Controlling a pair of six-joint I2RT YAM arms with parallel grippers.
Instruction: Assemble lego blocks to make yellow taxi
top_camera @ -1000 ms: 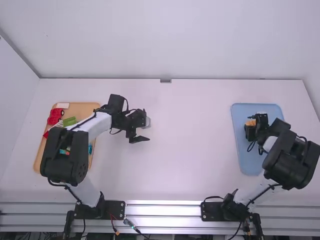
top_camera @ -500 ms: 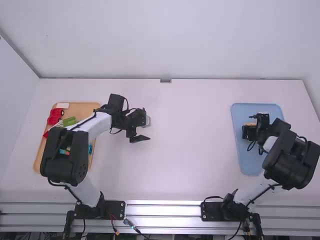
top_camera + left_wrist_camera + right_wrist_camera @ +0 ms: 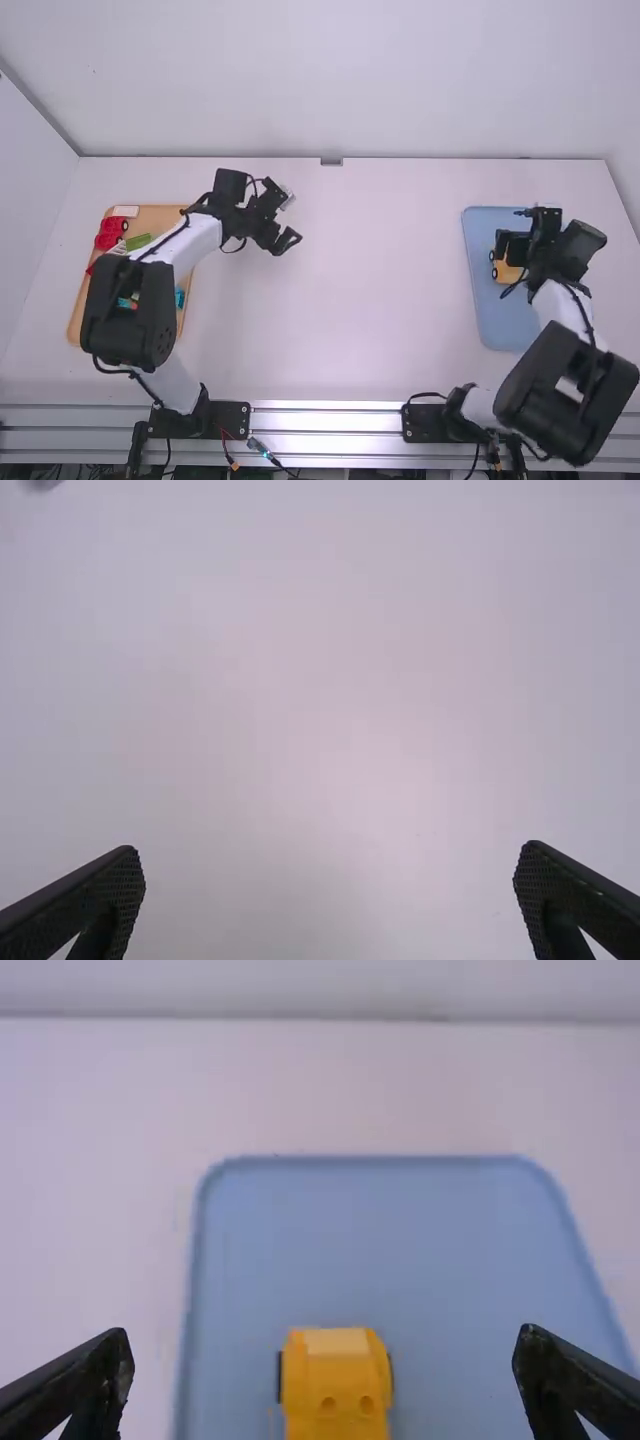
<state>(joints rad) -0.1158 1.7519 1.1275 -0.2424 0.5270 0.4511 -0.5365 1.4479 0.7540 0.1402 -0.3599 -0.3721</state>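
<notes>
In the high view, can see the left end effector over the tabletop, well apart from a wooden tray bearing a red toy car and a green block, and the right end effector over the blue tray – partly covering the yellow car on it. In the left wrist view, can see the left end effector spread wide and empty. In the right wrist view, can see the right end effector also wide apart – with the yellow car on the blue tray, framed between fingertips but ungripped.
</notes>
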